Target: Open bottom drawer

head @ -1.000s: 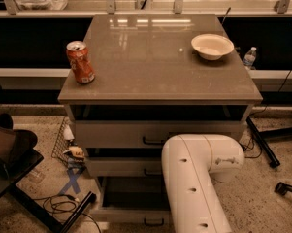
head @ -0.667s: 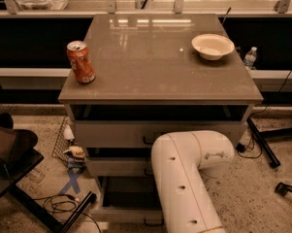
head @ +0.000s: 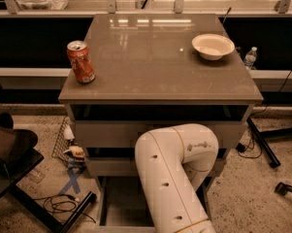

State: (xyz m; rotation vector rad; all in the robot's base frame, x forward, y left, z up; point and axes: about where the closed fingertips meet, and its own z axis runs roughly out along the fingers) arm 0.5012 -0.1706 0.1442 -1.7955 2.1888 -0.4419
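The bottom drawer (head: 123, 204), at lower centre beneath the bench (head: 155, 76), seems already drawn partly forward, its front near the frame's bottom edge; how much pulling is left is unclear. The pincer is hidden low behind the white arm (head: 172, 178), so whether it is apart, together or clamped on the handle cannot be told. Since a second ago the arm's elbow has swung toward the left. Soda can (head: 81, 62) and bowl (head: 213, 46) are unmoved.
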